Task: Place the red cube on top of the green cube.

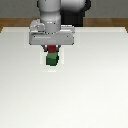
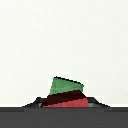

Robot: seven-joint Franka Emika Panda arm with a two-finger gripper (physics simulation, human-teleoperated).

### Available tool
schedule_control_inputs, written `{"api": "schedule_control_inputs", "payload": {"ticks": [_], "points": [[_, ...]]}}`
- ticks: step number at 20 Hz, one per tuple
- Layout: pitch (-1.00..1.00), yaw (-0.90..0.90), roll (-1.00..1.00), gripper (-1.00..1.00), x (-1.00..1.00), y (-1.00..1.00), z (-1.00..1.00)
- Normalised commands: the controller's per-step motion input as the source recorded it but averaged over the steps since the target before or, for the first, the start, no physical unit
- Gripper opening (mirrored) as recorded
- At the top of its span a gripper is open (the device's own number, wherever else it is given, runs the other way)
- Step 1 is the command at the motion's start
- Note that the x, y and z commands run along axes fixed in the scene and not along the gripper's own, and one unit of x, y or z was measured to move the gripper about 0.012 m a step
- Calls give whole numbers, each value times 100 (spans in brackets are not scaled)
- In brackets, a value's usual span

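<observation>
Exterior view: red cube [image 1: 52,49] atop green cube [image 1: 51,60].

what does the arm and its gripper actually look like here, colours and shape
In the exterior view the arm is pale grey-white with rounded segments and a dark section behind its upper part. The gripper has a wide, boxy light-grey body; its fingers are mostly hidden. No cables or markings can be made out. The wrist view shows a dark grey band of it and the dark fingers on either side of the red cube.
</observation>
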Motion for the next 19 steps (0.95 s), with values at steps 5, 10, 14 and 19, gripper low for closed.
{"api": "schedule_control_inputs", "payload": {"ticks": [5, 10, 14, 19], "points": [[0, 0, 0, 100, 0, 0, -20], [0, 0, 0, 100, 0, 0, 0], [0, 0, 0, 100, 0, 0, 0], [0, 0, 0, 100, 0, 0, 0]]}}
